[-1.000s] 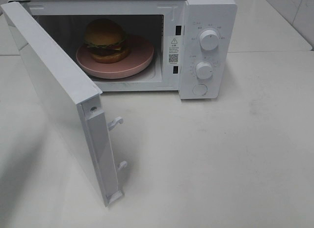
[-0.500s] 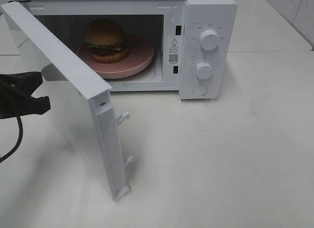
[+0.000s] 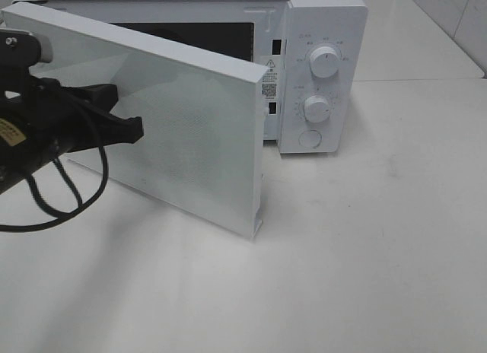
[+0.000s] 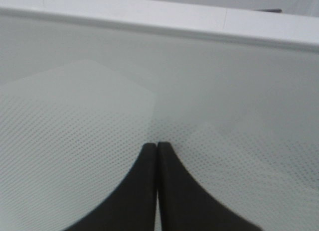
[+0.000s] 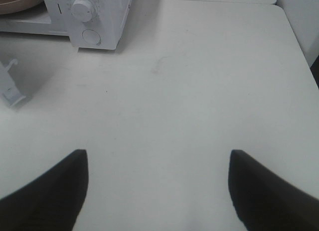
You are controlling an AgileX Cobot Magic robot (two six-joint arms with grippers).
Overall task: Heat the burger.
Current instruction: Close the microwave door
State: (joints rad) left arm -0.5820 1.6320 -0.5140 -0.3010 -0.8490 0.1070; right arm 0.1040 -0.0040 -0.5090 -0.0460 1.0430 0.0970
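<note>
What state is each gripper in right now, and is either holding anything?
Left gripper: closed, holding nothing, tips against the white mesh-patterned microwave door.
Right gripper: open, empty, over the white tabletop.

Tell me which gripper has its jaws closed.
The left gripper: its black jaws meet tip to tip, facing the microwave door. The right gripper has its jaws wide apart above the table.

The left arm (image 3: 46, 132), at the left edge of the high view, is matte black, with a black block (image 3: 23, 42) at the upper left, a yellow label (image 3: 6, 132) on its side and a black cable (image 3: 72, 205) looping below. The left claw (image 4: 157, 146) and right claw (image 5: 158, 152) have smooth black fingers (image 5: 50, 196) tapering from broad bases to narrow tips.
</note>
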